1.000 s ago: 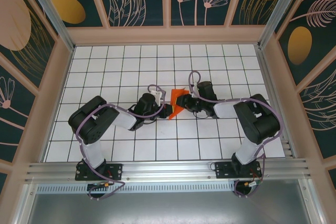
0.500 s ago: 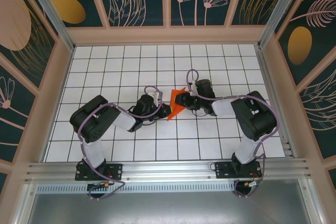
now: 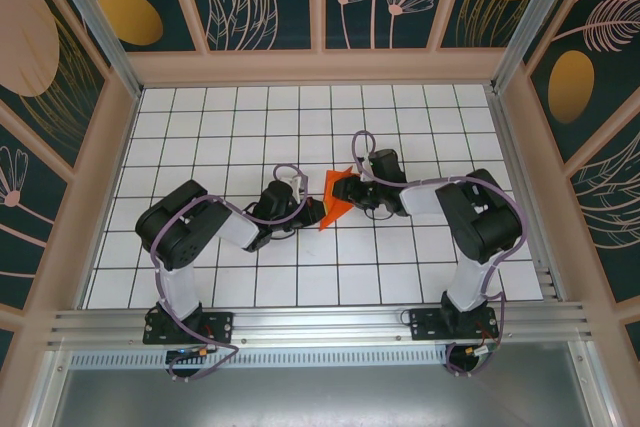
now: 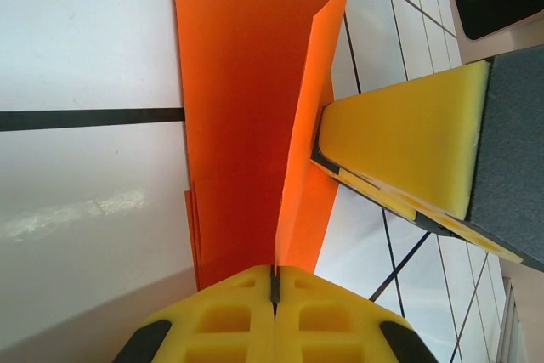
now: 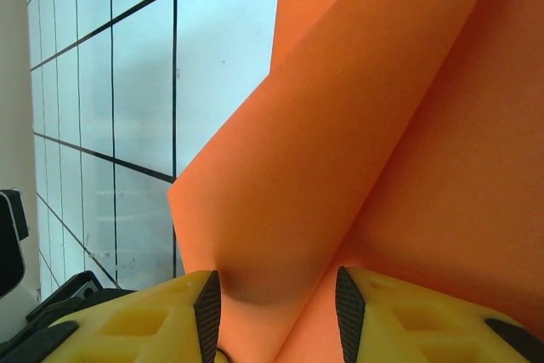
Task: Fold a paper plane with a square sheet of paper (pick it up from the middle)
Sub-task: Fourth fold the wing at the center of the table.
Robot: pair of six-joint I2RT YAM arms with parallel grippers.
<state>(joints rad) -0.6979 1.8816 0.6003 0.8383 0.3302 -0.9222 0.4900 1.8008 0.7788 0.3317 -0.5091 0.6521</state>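
Note:
The square sheet of paper [image 3: 330, 201] is bright orange and folded into a narrow layered strip on the white grid table, with one flap standing up. My left gripper [image 3: 308, 212] comes from the left and is shut on the lower edge of that upright flap [image 4: 297, 150], its yellow pads [image 4: 246, 312] pressed together. My right gripper [image 3: 350, 190] meets the paper from the right. Its jaws stand apart, with a curved fold of the paper [image 5: 340, 167] bulging between the fingers [image 5: 206, 303]. In the left wrist view, a yellow right finger [image 4: 408, 138] touches the flap's side.
The white gridded table [image 3: 250, 127] is boxed in by patterned walls, with an aluminium rail [image 3: 300, 325] along the near edge. Both arms bend inward and meet at the table's middle. Open tiles lie behind and beside them.
My right gripper has shifted a little left and farther back, closing in on the paper. The left gripper has eased slightly left, still clamped on the flap.

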